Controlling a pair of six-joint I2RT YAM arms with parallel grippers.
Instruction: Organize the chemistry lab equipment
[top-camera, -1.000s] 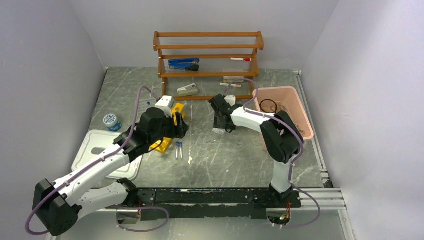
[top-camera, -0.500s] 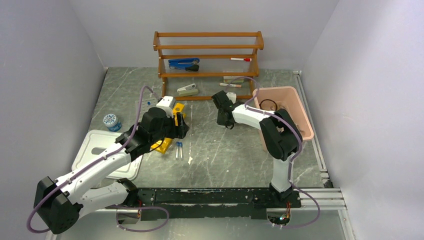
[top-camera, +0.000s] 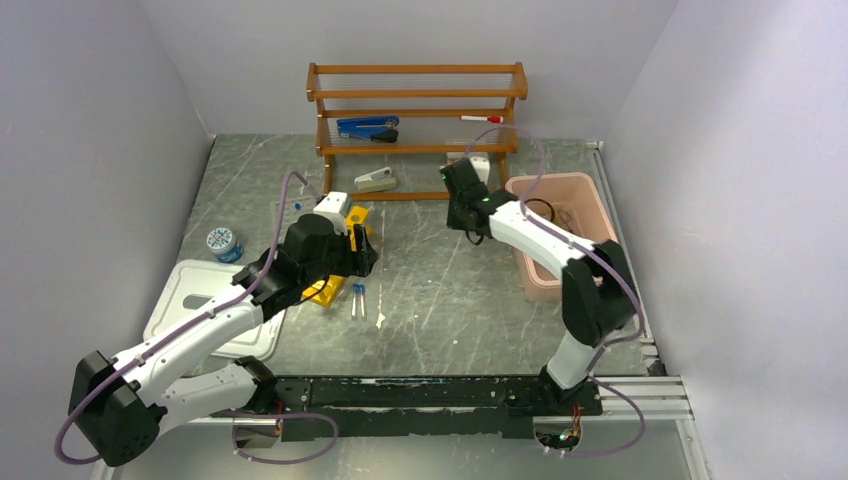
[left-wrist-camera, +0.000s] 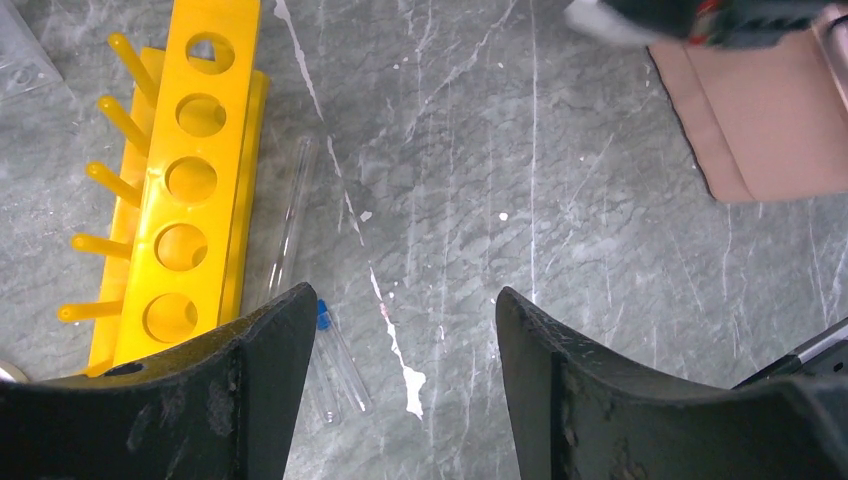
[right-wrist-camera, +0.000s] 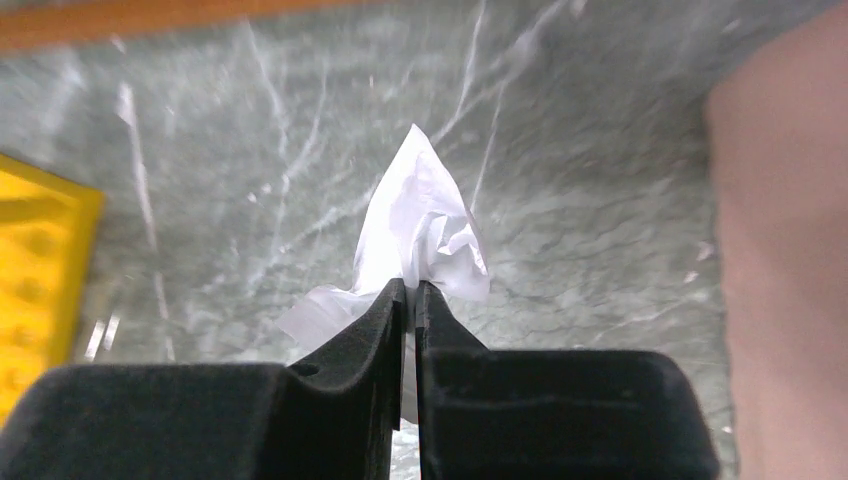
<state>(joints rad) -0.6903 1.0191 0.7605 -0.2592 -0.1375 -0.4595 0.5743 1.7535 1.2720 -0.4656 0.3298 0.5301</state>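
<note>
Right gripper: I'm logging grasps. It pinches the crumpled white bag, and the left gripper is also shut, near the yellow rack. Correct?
Not quite. The left gripper is open, jaws wide apart, near the yellow rack; the left wrist view shows it. The right gripper does pinch the crumpled white bag.

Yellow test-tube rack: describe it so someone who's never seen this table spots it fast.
From the wooden shelf rack at the back, come forward and left to the left pincer. The yellow test-tube rack lies beside it, the only yellow thing, with round holes.
</note>
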